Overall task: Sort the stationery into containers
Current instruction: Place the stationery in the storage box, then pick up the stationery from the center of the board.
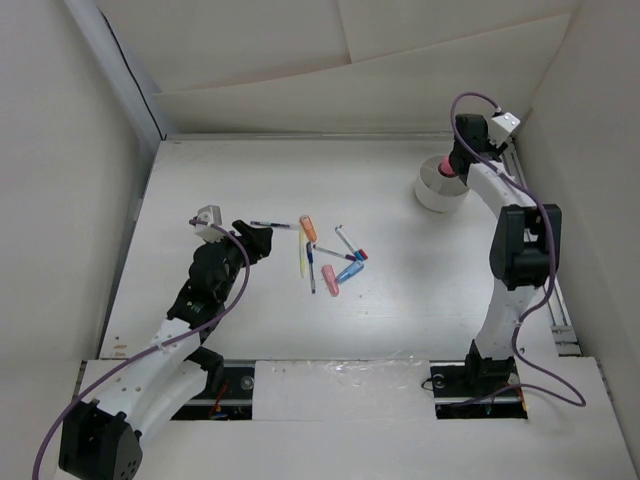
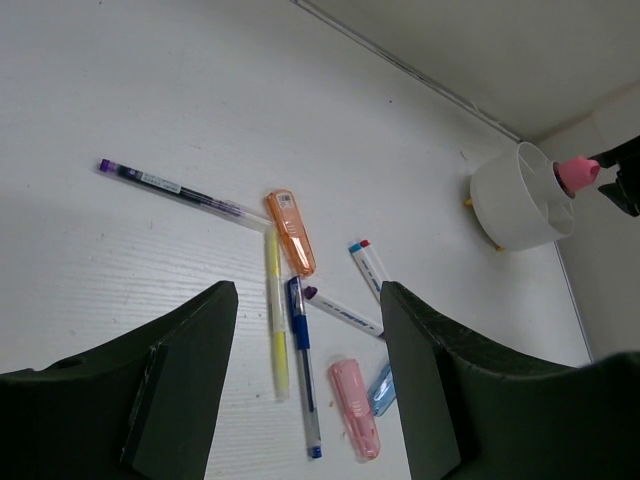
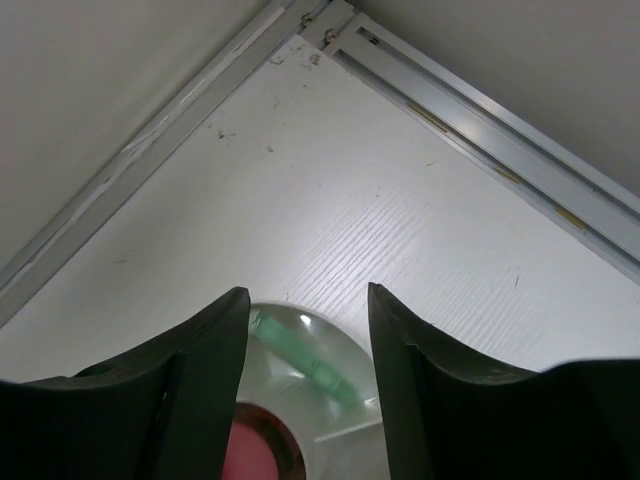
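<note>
**Pile unsorted, one piece at the tub**

Nearest me, the left gripper (image 1: 262,243) hangs over the worktop (image 1: 400,310) with its jaws spread and nothing between them, just short of the loose stationery. I'd guess it is lining up a pick. The purple pen (image 2: 180,190) lies closest to it, its clear end touching the yellow pen. Beyond that the pieces lie in a heap: an orange piece (image 2: 291,232) touching the top of the yellow pen (image 2: 277,320), with a blue pen (image 2: 303,370) alongside. A white pen (image 2: 368,268) with red and blue caps and a pink piece (image 2: 355,407) lie close by. Lying so close, they will be awkward to take singly. A blue piece (image 2: 380,388) is half hidden behind the gripper's finger.

Far off at the right wall stands the white tub (image 2: 500,195). A pink-capped glue stick (image 2: 577,172) rises from it, and the right gripper (image 3: 308,292) hangs right over it, jaws apart. Whether the jaws touch the cap I can't make out, as it is cut off at the wrist view's edge. Something green (image 3: 300,355) shows blurred inside the tub, and its dividers are hard to read
</note>
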Robot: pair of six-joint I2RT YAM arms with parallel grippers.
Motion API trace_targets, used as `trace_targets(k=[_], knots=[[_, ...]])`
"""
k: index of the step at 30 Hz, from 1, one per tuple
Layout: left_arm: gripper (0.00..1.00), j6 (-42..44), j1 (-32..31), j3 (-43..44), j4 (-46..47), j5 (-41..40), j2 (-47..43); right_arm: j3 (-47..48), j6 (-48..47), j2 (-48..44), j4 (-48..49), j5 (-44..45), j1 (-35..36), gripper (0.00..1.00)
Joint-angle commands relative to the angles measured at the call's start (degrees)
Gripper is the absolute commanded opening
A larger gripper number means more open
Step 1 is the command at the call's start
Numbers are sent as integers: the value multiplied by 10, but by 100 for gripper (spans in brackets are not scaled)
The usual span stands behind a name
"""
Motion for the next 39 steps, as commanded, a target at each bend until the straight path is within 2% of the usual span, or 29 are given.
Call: trace_targets(k=[1,4,7,8,10,11,12,13,15,16,18,21,25,27,32,39], knots=[[56,-3,-2,19,21,5,-9,-8,21,-65,11,-41,-6,57],[56,-3,-2,19,21,5,-9,-31,34,-99,5,-66,-14,57],[56,-3,-2,19,21,10,-9,-65,34,-137,5,-66,-9,48],[56,-3,-2,19,21,11,-9,-76,23,-169,5,-66,-3,35],[56,-3,-2,19,21,11,-9,-102,6,-207,28,-87,24,20],[56,-3,-2,19,21,11,-9,-132,-20,-244,38,-110,36,9],[56,-3,-2,19,27,11,-9,-143,-20,-259,43,-138,50,6],[56,-3,-2,19,27,11,-9,-155,-31,-271,43,-216,83,4],[56,-3,-2,19,27,11,-9,-180,-59,-278,53,-315,117,4],[56,-3,-2,19,27,11,-4,-180,-68,-262,53,-424,134,6],[56,-3,-2,19,21,4,-4,-137,-95,-191,20,-494,189,7],[56,-3,-2,24,4,-16,-11,-44,-137,-110,-60,-491,262,12],[56,-3,-2,24,-11,-33,-24,64,-162,5,-113,-470,324,51],[56,-3,-2,24,-11,-40,-30,105,-170,38,-142,-470,337,58],[56,-3,-2,24,-11,-34,-30,210,-170,135,-201,-463,348,59],[56,-3,-2,24,-11,-29,-24,257,-165,184,-223,-395,360,55]])
